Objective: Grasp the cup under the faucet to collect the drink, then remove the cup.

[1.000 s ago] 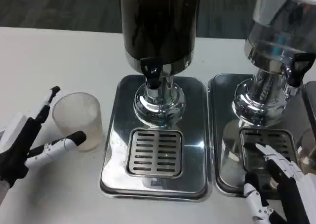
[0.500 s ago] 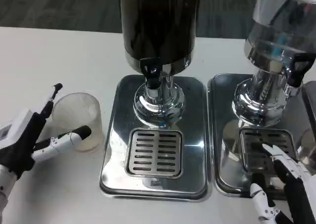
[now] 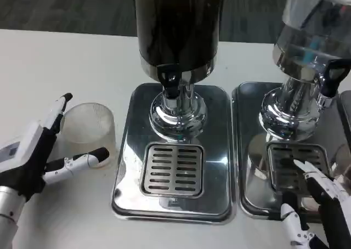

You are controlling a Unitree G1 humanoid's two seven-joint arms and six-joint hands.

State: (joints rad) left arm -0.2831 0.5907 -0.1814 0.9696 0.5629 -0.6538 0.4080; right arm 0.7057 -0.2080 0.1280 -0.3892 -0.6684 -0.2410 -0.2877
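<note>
Over the last second the left hand (image 3: pixel 38 158) creeps in around the cup (image 3: pixel 88 134): its upper finger now lies along the cup's far-left rim and its lower finger reaches across the near side of the wall, so the cup sits between the two, where a second ago it stood a little further ahead of them. The cup itself appears to stay put on the white table (image 3: pixel 60 68), just left of the middle drip tray (image 3: pixel 126 150), and it is empty. The fingers are spread around the cup rather than clamped on it; whether they already touch the translucent wall is hard to tell from this angle. So the grasp looks nearly set but not closed, and the cup has yet to be carried under the faucet (image 3: pixel 170 81) of the dark dispenser (image 3: pixel 178 24). The right hand (image 3: pixel 321 197) stays nearly still over the second tray (image 3: pixel 249 150), fingers apart, holding nothing, apparently waiting. By count: one cup, two hands, two dispensers, the dark one and a clear one (image 3: pixel 315 24), each with one black tap, two full drip trays each with a slotted grate, plus the edge of what may be a third tray at the far right.
</note>
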